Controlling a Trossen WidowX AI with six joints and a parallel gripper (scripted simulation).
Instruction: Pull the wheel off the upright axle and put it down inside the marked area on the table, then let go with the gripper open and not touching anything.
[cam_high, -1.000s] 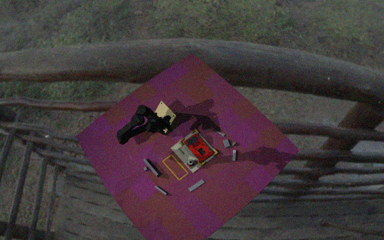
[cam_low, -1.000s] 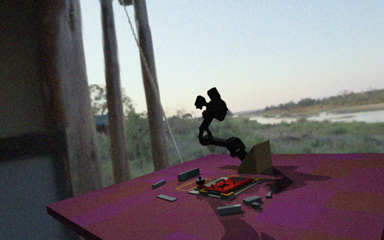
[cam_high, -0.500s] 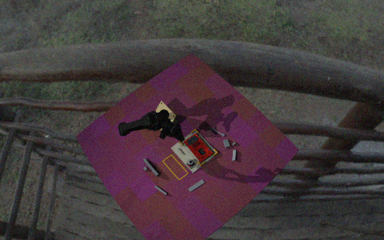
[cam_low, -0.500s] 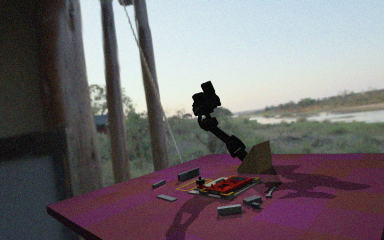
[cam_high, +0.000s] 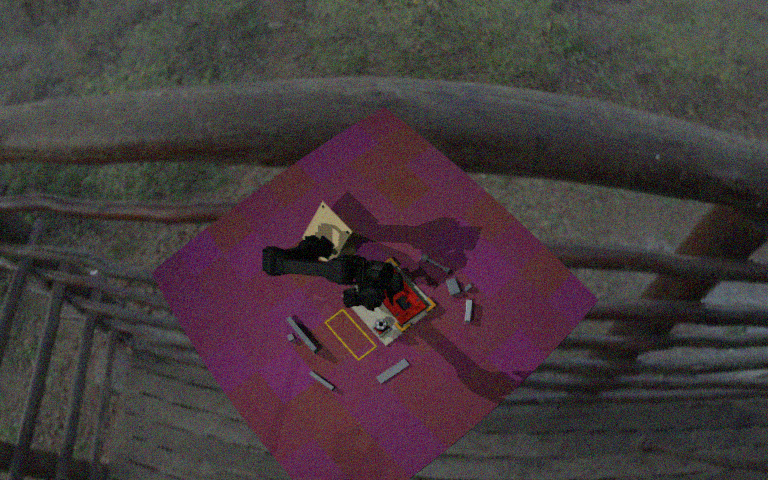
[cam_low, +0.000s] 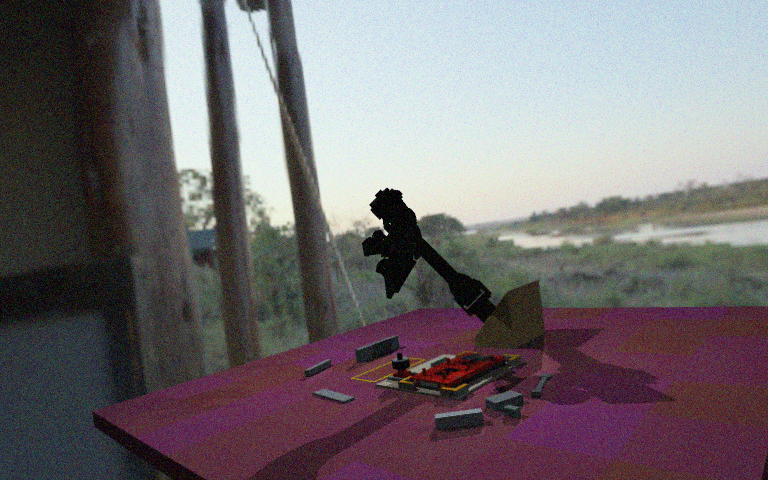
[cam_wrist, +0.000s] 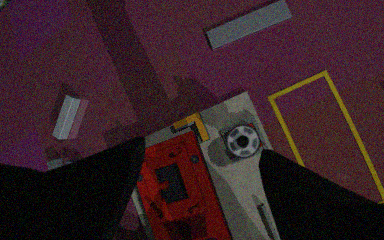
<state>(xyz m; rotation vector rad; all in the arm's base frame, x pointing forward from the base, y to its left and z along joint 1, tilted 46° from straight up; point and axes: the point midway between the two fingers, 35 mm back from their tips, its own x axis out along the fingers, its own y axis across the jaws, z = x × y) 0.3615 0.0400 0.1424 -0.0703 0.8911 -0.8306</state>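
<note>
A small grey spoked wheel (cam_high: 381, 324) (cam_low: 400, 362) (cam_wrist: 235, 141) sits on the upright axle at a corner of the pale board (cam_high: 387, 341) (cam_wrist: 245, 182). The axle's dark top shows at the wheel's centre. The yellow outlined area (cam_high: 342, 340) (cam_low: 371, 370) (cam_wrist: 353, 132) lies on the table beside the board and holds nothing. My gripper (cam_low: 389, 295) (cam_wrist: 203, 151) is open and empty, pointing down high above the board. In the wrist view the wheel appears between the fingers, near the right fingertip, far below. In the top view the arm hides the fingertips.
A red part (cam_high: 416, 305) (cam_wrist: 205, 175) lies on the board, with orange corner brackets (cam_wrist: 200, 122) around it. Several grey blocks lie about, including one long bar (cam_high: 392, 370) (cam_low: 333, 395) (cam_wrist: 248, 24) and a taller one (cam_high: 302, 333) (cam_low: 377, 348) beyond the outline. A beige wedge (cam_high: 325, 217) (cam_low: 512, 316) stands near the arm's base.
</note>
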